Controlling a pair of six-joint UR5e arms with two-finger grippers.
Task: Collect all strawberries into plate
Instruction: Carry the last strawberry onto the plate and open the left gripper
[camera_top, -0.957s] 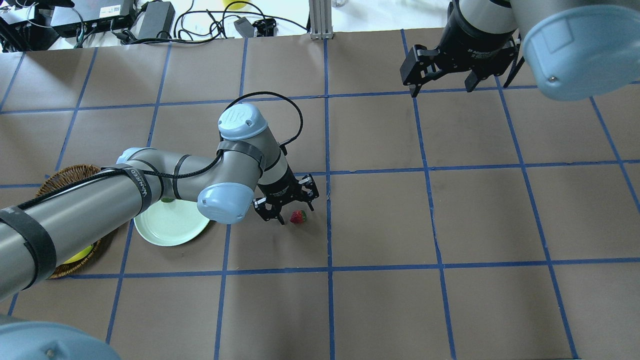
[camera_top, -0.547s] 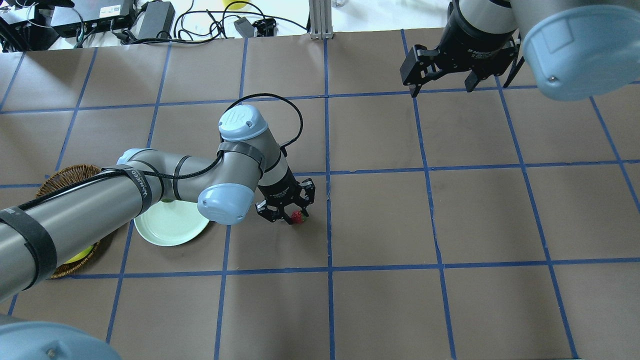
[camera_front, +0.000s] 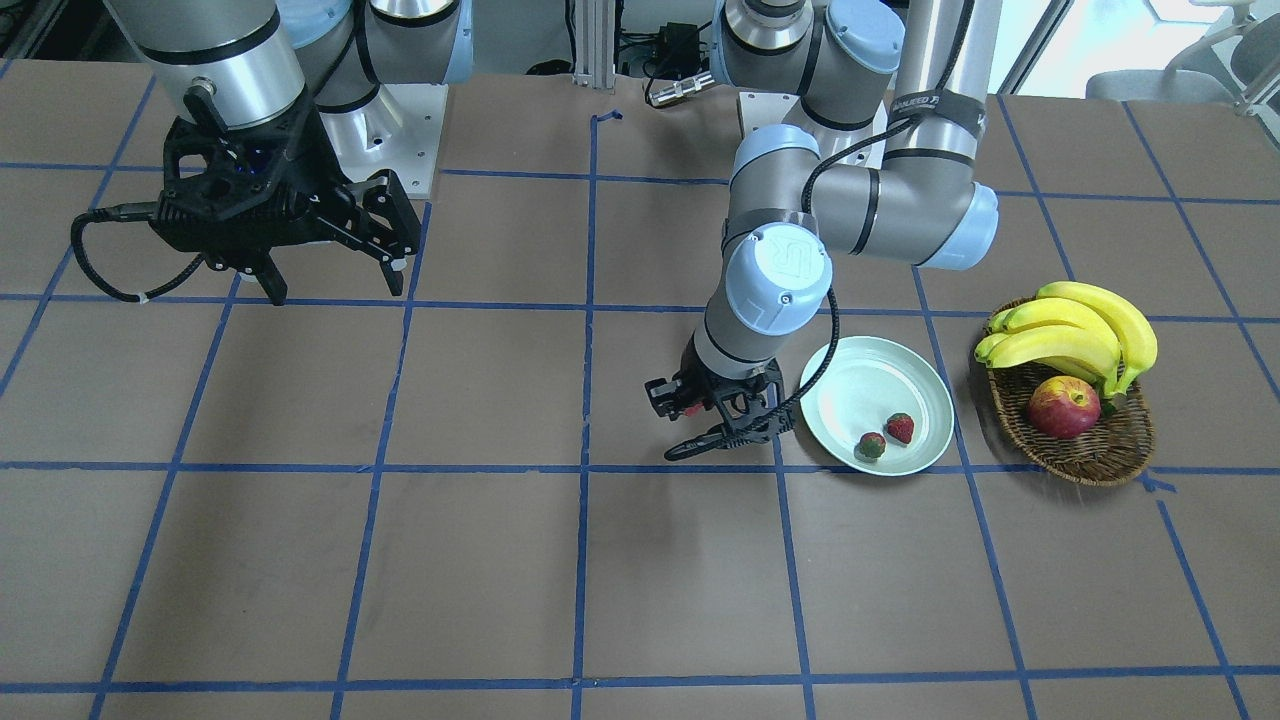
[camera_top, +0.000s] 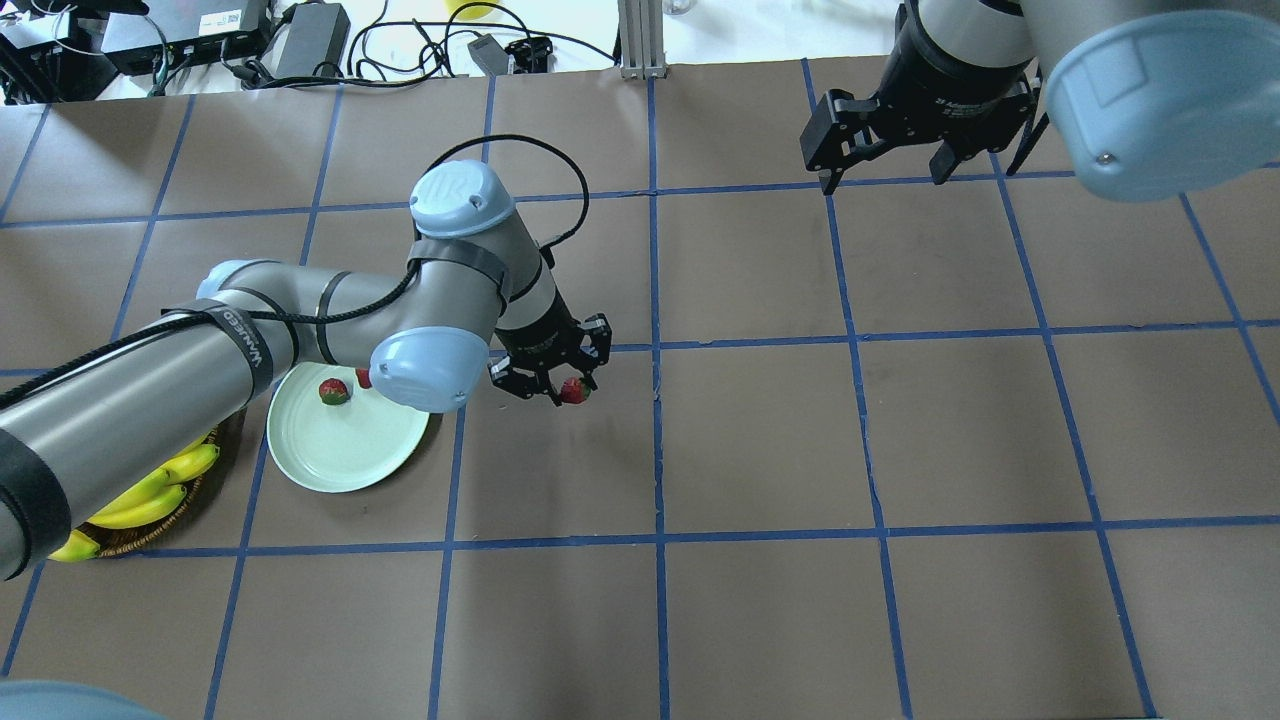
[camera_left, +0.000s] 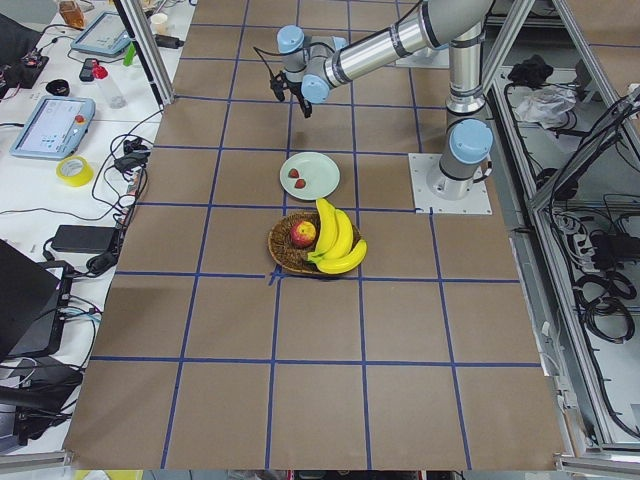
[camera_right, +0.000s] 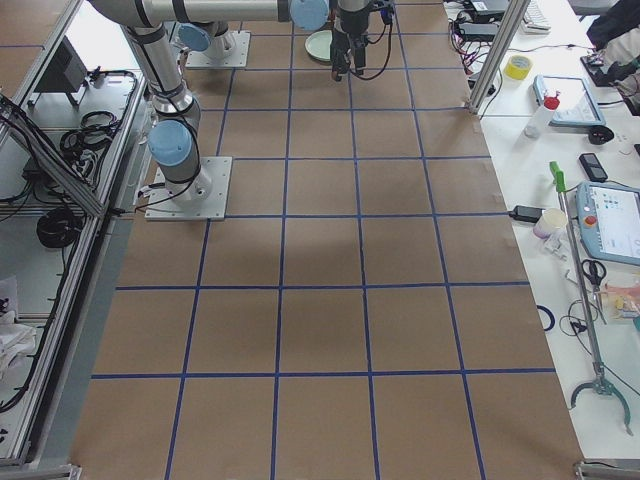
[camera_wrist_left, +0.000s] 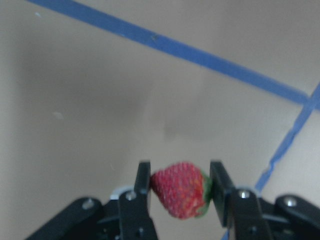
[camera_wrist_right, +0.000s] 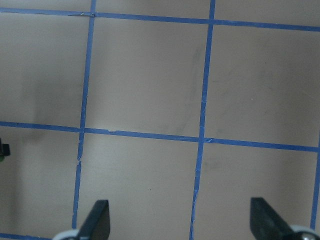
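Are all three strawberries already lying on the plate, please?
No; two strawberries lie on the plate, while the left gripper holds the third strawberry.

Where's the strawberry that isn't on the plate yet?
The strawberry is clamped in the left pincer. In the overhead view it is left of centre, just right of the plate.

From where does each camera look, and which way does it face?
Front-facing: across the table, facing the robot; left arm, right arm.
Overhead: behind the robot, looking down; both arms.
Exterior left: table's left end; left arm near.
Exterior right: opposite end; right arm near.
Left wrist: downward; left jaws shut on a strawberry.
Right wrist: downward at the table; right jaws open.
Shared: front-facing and overhead show the plate.
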